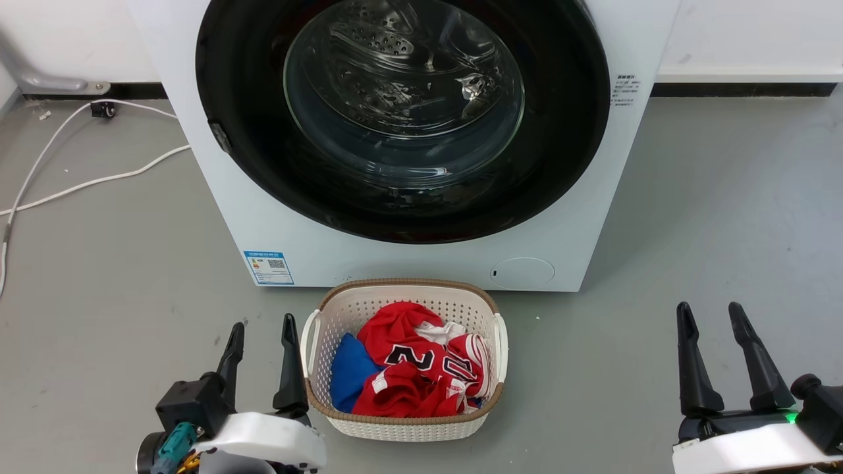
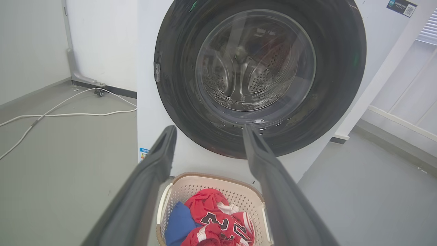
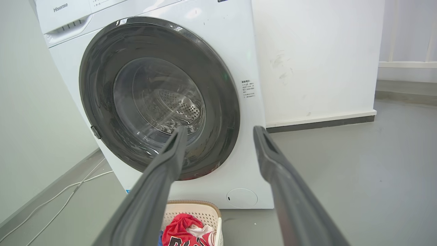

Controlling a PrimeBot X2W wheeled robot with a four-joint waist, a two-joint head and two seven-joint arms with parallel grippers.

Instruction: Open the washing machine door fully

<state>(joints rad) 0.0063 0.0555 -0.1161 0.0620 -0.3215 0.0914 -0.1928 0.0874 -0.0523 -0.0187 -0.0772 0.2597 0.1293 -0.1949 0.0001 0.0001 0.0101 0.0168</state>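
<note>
Door [image 1: 403, 112] is shut, flush w/ the front of the white washer [image 1: 276, 224]: big glossy black ring, clear bulgy glass in the middle, steel drum visible thru it, small grey catch [image 1: 219, 137] on its left edge. Washer sits on a plain grey floor [image 1: 691, 230], white wall [image 3: 317, 51] behind. White basket [image 1: 403, 284] is parked right in front, under the door, w/ a red jersey [image 1: 421, 368] and blue cloth [image 1: 349, 375] inside. White cable [image 1: 99, 181] trails off to the left. Left gripper [image 1: 263, 322] hovers just beside the basket, right gripper [image 1: 709, 307] well off to the other side, both w/ fingers spread, holding nothing, nowhere near the door.
</note>
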